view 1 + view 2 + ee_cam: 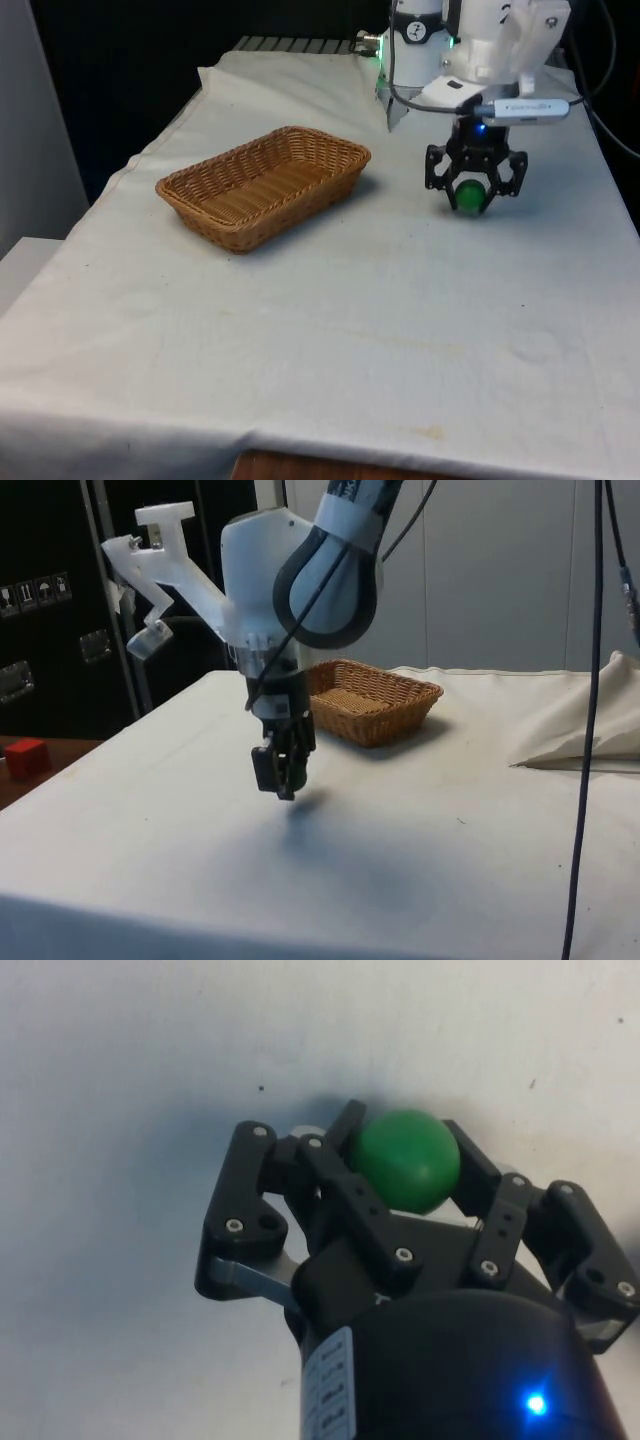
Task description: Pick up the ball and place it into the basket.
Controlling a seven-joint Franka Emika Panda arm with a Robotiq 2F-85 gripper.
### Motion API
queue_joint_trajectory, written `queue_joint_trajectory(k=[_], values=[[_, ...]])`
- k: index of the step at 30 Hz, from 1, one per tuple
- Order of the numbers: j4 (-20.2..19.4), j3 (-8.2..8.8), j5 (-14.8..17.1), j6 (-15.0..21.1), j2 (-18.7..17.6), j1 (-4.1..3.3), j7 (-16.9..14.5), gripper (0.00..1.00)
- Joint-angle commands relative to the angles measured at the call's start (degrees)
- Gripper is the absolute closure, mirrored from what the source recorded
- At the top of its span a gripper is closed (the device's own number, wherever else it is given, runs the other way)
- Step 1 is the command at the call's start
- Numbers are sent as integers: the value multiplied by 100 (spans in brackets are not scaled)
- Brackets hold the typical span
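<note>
The basket [263, 186], an oblong brown wicker tray with nothing visible inside it, sits on the white cloth of the table [330, 340] toward the front view's left, nearer the table's far edge than its near edge. In the side view the basket [370, 700] stands beyond the arm, well apart from the gripper [283, 775].

To the front view's right of the basket, toward the table's right edge, the gripper [473, 190] points straight down with its 2 fingers closed around the green ball [469, 194]. The wrist view shows the ball [405, 1160] pinched between the 2 black fingertips [345, 1130], with the gripper [402, 1160] over bare cloth. In the side view the fingertips hang slightly above the cloth, with a soft shadow beneath them. Whether the ball touches the cloth cannot be told. Ball and basket are well apart.
</note>
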State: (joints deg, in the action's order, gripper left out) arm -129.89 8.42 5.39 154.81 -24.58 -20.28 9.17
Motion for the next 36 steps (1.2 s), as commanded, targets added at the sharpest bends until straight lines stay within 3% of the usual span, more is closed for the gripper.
queue_joint_trajectory(k=[1, 7, 19, 24, 28, 36], values=[[-86, 40, -52, -115, 189, -29, 6, 100], [-155, 29, -86, -327, 481, 0, -29, 100], [-241, 178, -195, -831, 1123, 23, -292, 100], [-229, 229, -143, -934, 1220, 29, -407, 100], [-235, 401, -212, -1163, 1495, 52, -607, 100], [-149, 619, -235, -1398, 1667, 69, -894, 100]])
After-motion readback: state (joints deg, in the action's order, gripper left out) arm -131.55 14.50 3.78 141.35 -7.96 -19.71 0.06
